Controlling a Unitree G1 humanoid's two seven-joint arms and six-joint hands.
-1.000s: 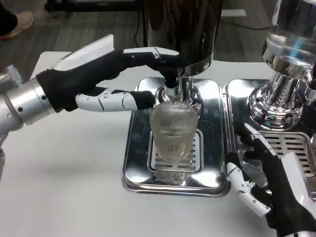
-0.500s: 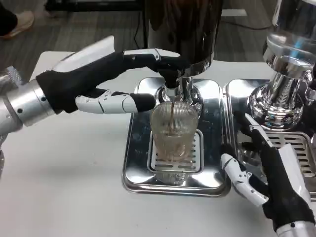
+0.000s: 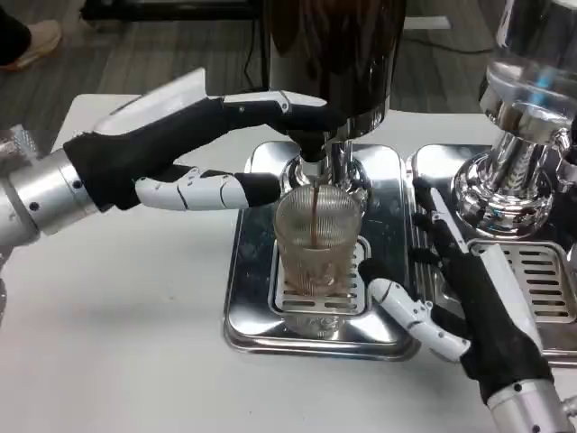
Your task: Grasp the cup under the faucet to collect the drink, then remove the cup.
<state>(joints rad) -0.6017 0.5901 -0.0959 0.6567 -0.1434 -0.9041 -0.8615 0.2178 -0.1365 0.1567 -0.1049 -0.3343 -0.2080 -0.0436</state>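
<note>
A ribbed clear cup (image 3: 315, 242) stands upright on the grate of a steel drip tray (image 3: 248, 311), right under the faucet (image 3: 313, 161). A thin brown stream runs from the faucet into the cup. My left hand (image 3: 194, 153) reaches in from the left; its upper fingers press on the faucet lever (image 3: 311, 115), and its lower fingers point at the cup's rim. My right hand (image 3: 469, 298) lies to the right of the cup with fingers spread. Its thumb is close to the cup's lower right side, and a small gap shows between them.
The dark dispenser body (image 3: 334, 54) rises behind the faucet. A second chrome dispenser (image 3: 518, 135) with its own drip tray (image 3: 541, 280) stands at the right, just behind my right hand. The white table (image 3: 117, 343) spreads out to the left and front.
The brown stream started flowing into the cup. My right hand moved up and left from the front right corner toward the cup. My left hand stayed on the lever.
</note>
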